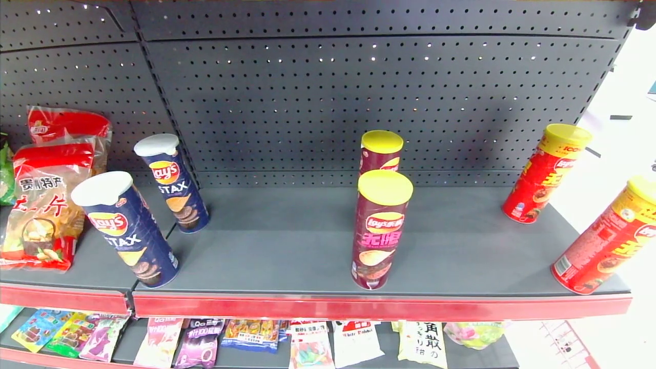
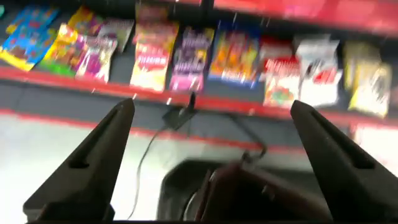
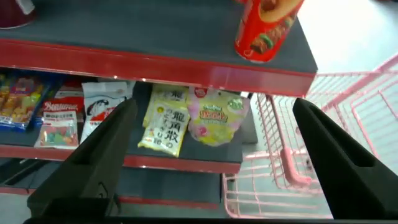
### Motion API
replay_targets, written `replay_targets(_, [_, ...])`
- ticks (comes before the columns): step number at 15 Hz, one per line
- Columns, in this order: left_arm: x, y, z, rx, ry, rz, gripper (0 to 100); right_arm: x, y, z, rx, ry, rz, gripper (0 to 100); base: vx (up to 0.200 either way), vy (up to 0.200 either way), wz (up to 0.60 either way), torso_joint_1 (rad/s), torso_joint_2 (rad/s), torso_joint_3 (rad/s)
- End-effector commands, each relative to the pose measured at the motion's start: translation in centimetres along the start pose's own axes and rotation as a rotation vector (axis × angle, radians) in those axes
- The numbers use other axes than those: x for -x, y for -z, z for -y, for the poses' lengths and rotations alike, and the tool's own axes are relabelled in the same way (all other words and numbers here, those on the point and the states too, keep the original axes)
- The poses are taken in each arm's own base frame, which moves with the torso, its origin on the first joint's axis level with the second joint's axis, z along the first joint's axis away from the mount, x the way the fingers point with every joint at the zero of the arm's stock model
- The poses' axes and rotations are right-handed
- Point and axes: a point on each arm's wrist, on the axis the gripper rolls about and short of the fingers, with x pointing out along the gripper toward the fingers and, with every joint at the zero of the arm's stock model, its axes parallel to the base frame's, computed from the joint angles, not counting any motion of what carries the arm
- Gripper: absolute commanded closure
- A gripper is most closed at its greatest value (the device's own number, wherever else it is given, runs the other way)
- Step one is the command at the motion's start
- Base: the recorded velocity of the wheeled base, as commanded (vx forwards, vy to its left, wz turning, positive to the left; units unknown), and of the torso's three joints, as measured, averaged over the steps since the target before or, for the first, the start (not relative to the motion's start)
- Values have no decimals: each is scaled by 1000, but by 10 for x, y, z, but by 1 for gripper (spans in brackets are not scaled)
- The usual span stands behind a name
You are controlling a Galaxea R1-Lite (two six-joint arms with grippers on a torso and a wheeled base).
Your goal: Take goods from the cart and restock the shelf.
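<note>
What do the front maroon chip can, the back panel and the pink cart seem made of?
Front maroon chip can: probably printed cardboard, glossy, with a plastic-looking yellow lid. Back panel: likely painted metal, matte grey, punched with holes. Pink cart: seemingly coated wire, thin bars.

- Left gripper (image 2: 212,104): fingers (image 2: 93,155) spread wide, nothing between them; faces the red front edge of the lower shelf (image 2: 62,78).
- Right gripper (image 3: 216,102): fingers (image 3: 93,162) wide apart, empty; held below the front edge of the upper shelf (image 3: 155,65), near its right corner.
</note>
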Motion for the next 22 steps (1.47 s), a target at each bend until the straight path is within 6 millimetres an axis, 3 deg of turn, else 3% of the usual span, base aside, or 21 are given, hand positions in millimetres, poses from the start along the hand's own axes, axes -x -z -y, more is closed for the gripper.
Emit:
replay_targets(1, [-15, 3, 5, 35, 43, 129, 0, 10, 6, 0, 17, -25, 128, 0, 0, 0, 0, 0, 0, 0])
replay_targets(4, [-35, 4, 11, -137, 48, 278, 0, 9, 9, 5, -141, 212, 130, 0, 0, 0, 0, 0, 0, 0])
replay_targets(6, [-35, 4, 11, -135, 31, 280, 0, 9, 9, 4, -127, 170, 132, 0, 0, 0, 0, 0, 0, 0])
replay_targets(9, [-35, 4, 9, -66, -59, 297, 0, 6, 9, -2, -62, -72, 188, 0, 0, 0, 0, 0, 0, 0])
replay_targets(12, [-36, 4, 9, -46, -53, 307, 0, 3, 13, -2, -58, -46, 190, 0, 0, 0, 0, 0, 0, 0])
replay_targets(15, [-42, 5, 16, -140, 163, 346, 0, 3, 16, -1, -118, 15, 159, 0, 0, 0, 0, 0, 0, 0])
replay_targets(17, [-49, 0, 18, -171, 42, 255, 0, 3, 16, -1, -118, 15, 159, 0, 0, 0, 0, 0, 0, 0])
replay_targets(19, [-54, -4, 21, -149, -194, 178, 0, 3, 16, -1, -118, 17, 159, 0, 0, 0, 0, 0, 0, 0])
replay_targets(22, [-52, -3, 23, -88, -383, 183, 0, 3, 16, -1, -118, 15, 159, 0, 0, 0, 0, 0, 0, 0])
